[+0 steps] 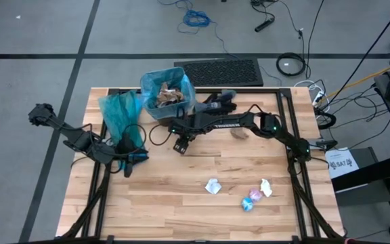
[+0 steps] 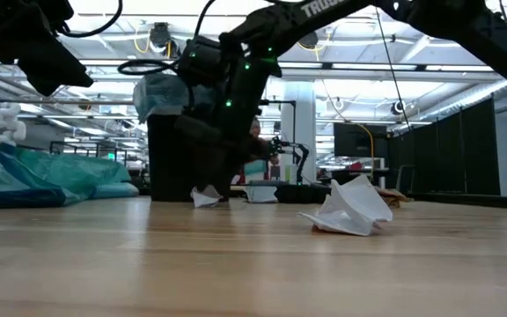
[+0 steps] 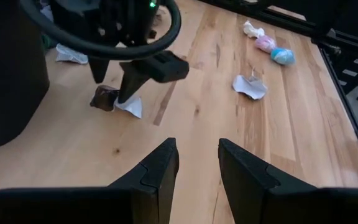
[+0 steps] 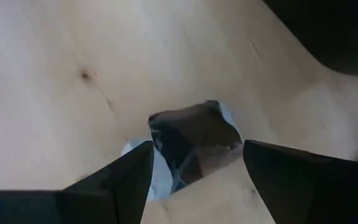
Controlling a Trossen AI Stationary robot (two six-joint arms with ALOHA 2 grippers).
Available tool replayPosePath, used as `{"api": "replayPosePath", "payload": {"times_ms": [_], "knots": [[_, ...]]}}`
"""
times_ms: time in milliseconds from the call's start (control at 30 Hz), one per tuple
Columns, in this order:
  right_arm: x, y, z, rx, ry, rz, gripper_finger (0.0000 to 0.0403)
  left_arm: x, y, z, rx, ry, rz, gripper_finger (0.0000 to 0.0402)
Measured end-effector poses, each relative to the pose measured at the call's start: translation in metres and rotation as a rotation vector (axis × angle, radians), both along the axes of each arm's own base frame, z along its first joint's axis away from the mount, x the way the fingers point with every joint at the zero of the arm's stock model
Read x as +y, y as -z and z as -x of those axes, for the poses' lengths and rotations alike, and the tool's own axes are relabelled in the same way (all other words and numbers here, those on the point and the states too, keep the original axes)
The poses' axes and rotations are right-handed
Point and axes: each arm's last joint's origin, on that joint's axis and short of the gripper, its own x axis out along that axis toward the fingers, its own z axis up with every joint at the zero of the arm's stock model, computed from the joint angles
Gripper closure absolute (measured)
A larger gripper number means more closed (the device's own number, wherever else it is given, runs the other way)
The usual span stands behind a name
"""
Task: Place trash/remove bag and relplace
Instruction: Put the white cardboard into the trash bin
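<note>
Trash is split between two places: a fair heap of brown and white scraps already sits in the blue-lined bin (image 1: 167, 94) at the back of the bench (image 1: 181, 196), and several pieces remain out. I count a white scrap (image 1: 212, 186), a second white one (image 1: 266, 188) and a shiny blue-pink wrapper (image 1: 251, 198) toward the front right, plus a brown scrap (image 1: 239, 133) under the right arm's forearm. My right gripper (image 1: 180, 145) is down just in front of the bin, fingers spread wide, straddling a dark brown scrap on white paper (image 4: 194, 140); nothing is clamped yet. My left gripper (image 1: 128, 161) waits at the left side, fingers (image 3: 160, 168) part open and empty, beside a loose teal bag (image 1: 120, 115). By my reckoning the pick-up stage is past half but unfinished; pulling the full liner and fitting the spare bag have not begun, since the liner sits on the bin rim.
</note>
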Motion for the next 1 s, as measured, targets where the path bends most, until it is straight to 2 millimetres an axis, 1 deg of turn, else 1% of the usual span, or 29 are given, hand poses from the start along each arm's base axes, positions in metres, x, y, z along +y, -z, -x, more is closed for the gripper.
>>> {"api": "replayPosePath", "payload": {"times_ms": [67,167,233,300,333,367,400,433,533,600,700,767,833,933,1000], "knots": [[0.000,0.004,0.000,0.010,0.010,-0.003,0.0173,0.000,0.000,0.000,0.000,-0.001,0.000,0.0281],[0.000,0.011,0.000,0.036,0.023,-0.011,0.0216,0.000,0.000,0.000,-0.001,-0.005,-0.002,0.0281],[0.004,0.012,0.003,0.071,0.018,-0.015,0.0264,0.000,0.000,0.000,-0.004,-0.013,-0.005,0.0281],[0.010,0.011,0.006,0.102,0.020,-0.019,0.0323,0.001,0.000,0.000,-0.006,-0.021,-0.009,0.0281],[0.015,0.009,0.009,0.126,0.021,-0.033,0.0356,0.001,0.000,0.000,-0.007,-0.022,-0.009,0.0281],[0.021,0.005,0.010,0.132,0.017,-0.046,0.0379,0.001,0.000,0.000,-0.007,-0.024,-0.010,0.0281],[0.027,-0.001,0.012,0.132,0.006,-0.060,0.0389,0.001,0.000,0.000,-0.008,-0.025,-0.011,0.0281],[0.033,-0.008,0.014,0.133,-0.006,-0.065,0.0390,0.001,0.000,0.000,-0.007,-0.026,-0.012,0.0281],[0.052,-0.036,0.021,0.096,-0.044,-0.059,0.0390,0.001,0.000,0.000,-0.007,-0.025,-0.016,0.0281],[0.061,-0.057,0.026,0.058,-0.055,-0.060,0.0398,0.001,0.000,0.000,-0.008,-0.028,-0.017,0.0281],[0.069,-0.093,0.036,-0.042,-0.051,-0.045,0.0400,0.001,0.000,0.000,-0.011,-0.040,-0.027,0.0281],[0.069,-0.118,0.042,-0.122,-0.039,-0.020,0.0400,0.002,0.000,0.000,-0.014,-0.047,-0.038,0.0281],[0.066,-0.141,0.047,-0.222,-0.031,0.003,0.0401,0.002,0.000,0.000,-0.015,-0.055,-0.044,0.0281],[0.052,-0.172,0.051,-0.386,-0.036,0.053,0.0402,0.002,0.000,0.000,-0.012,-0.058,-0.047,0.0281],[0.040,-0.188,0.051,-0.492,-0.036,0.082,0.0402,0.002,0.000,0.000,-0.012,-0.058,-0.048,0.0281]]}}
